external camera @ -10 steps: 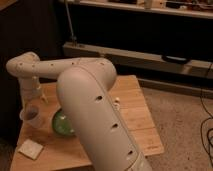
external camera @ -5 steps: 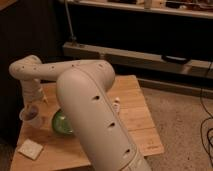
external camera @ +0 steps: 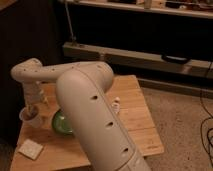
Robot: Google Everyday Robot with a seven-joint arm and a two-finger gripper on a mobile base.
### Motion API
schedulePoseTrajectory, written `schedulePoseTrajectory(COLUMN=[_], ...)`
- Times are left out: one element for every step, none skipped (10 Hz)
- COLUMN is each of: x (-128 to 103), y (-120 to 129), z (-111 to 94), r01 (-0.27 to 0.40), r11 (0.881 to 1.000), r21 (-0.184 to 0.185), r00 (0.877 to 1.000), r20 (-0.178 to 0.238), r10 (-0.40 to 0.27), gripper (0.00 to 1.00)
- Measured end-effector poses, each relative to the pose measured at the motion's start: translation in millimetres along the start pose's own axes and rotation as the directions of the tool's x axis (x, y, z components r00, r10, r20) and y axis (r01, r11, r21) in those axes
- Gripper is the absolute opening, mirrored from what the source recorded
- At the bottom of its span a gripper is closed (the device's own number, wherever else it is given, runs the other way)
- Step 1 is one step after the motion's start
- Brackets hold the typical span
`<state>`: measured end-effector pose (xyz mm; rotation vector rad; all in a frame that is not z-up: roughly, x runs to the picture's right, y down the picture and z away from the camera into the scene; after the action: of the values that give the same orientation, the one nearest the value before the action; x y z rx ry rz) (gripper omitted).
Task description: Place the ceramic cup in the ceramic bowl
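The whitish ceramic cup (external camera: 31,118) is at the tip of my gripper (external camera: 34,109), near the left edge of the wooden table (external camera: 134,107). The gripper comes down from above and is closing on the cup's rim. The cup is upright. The green ceramic bowl (external camera: 62,125) sits on the table just right of the cup, partly hidden behind my big white arm (external camera: 100,125). Cup and bowl are a small gap apart.
A flat pale square tile (external camera: 31,148) lies at the table's front left corner. A white upright tube (external camera: 116,106) stands right of the arm. A dark shelf unit (external camera: 150,55) runs behind the table. Speckled floor lies to the right.
The arm's elbow has shifted slightly right and down, and the cup has stayed with the gripper, left of the bowl.
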<state>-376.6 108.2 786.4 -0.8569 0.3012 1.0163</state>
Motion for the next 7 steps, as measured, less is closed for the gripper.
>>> schedulePoseTrajectory(x=[0.5,0.7,0.9,1.0,1.8,2.1,1.6], y=[-2.5,-6.7,-6.9,-6.1,-4.3,-4.4,-6.4], z=[2.0,3.7,4.7,6.9,9.1,10.1,10.7], r01=[-0.003,-0.008,-0.007,-0.007,-0.003,-0.003,-0.003], r11=[1.0,1.0,1.0,1.0,1.0,1.0,1.0], r21=[0.002,0.002,0.003,0.002,0.002,0.001,0.0], r00=[1.0,1.0,1.0,1.0,1.0,1.0,1.0], r20=[-0.003,-0.004,-0.004,-0.007,-0.008,-0.009,-0.01], r10=[0.003,0.008,0.007,0.007,0.003,0.003,0.003], gripper=[0.58,0.55,0.46,0.39,0.29,0.18,0.09])
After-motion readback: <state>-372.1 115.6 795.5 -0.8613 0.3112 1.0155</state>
